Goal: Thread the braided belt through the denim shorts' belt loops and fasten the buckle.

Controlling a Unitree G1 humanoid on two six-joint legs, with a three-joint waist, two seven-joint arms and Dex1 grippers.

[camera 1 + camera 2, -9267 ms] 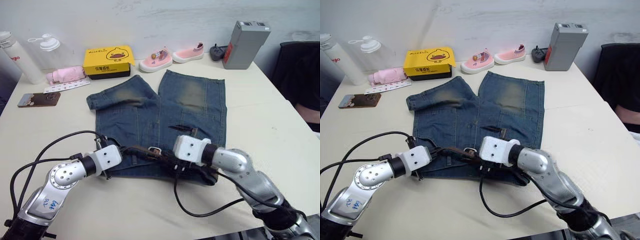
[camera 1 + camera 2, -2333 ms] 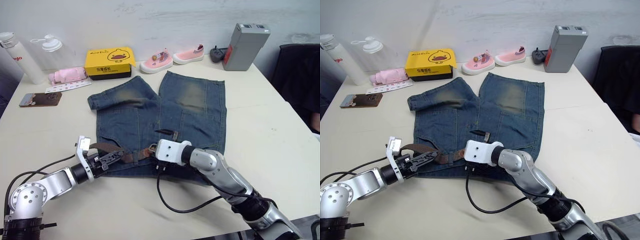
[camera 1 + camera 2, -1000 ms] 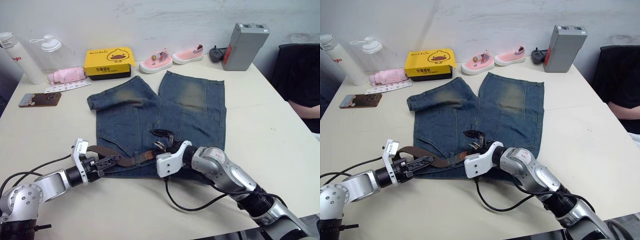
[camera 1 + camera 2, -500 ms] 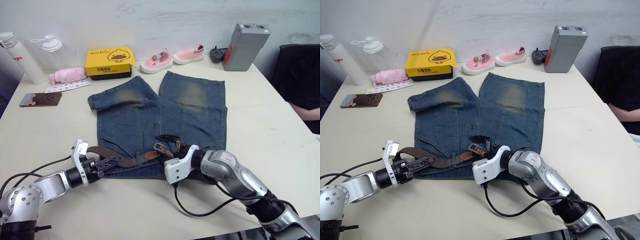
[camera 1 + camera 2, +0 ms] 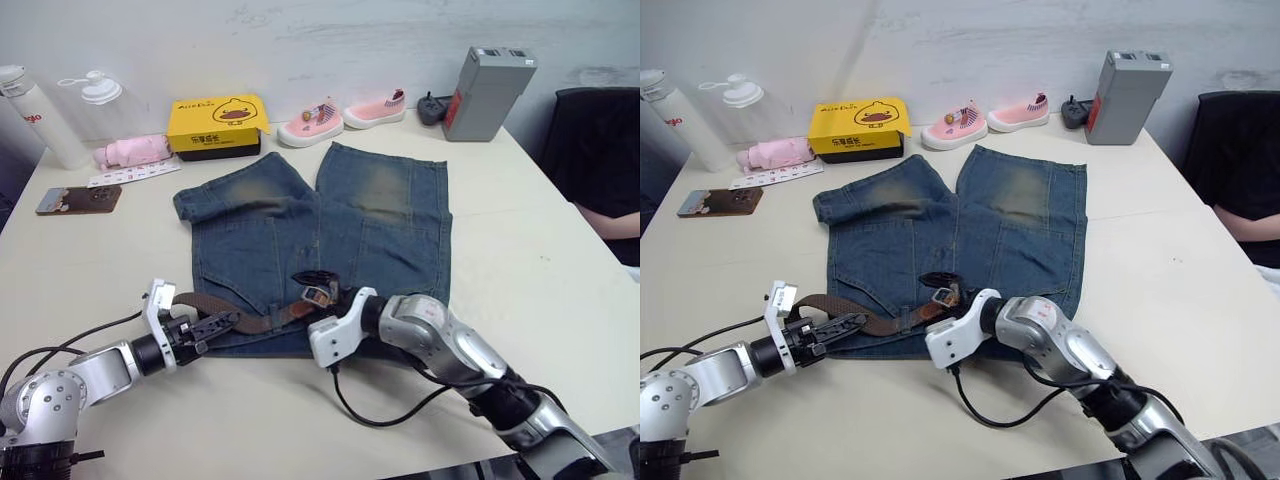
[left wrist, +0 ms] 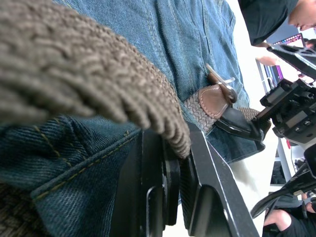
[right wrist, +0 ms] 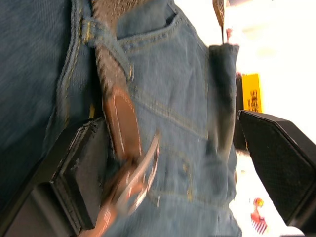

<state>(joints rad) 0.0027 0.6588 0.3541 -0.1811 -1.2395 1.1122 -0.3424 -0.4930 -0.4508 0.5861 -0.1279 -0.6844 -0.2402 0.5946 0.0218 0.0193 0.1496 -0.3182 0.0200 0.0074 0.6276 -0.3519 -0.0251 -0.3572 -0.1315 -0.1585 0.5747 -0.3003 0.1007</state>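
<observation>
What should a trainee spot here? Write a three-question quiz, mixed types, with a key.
1. True or false: the left gripper is shut on the braided belt.
2. The buckle lies: A on the denim shorts; B on the yellow box; C beside the pink shoes.
3. Fill in: the right gripper is ____, a finger on each side of the buckle.
Key: 1 true; 2 A; 3 open.

Denim shorts: blue, with a faded yellowish patch on each leg and tan stitching. Braided belt: dark brown weave, tan-brown leather end; buckle silver. Shoes: pink with white soles. Box: yellow over black, duck print. Table: cream. Bottles: white.
</observation>
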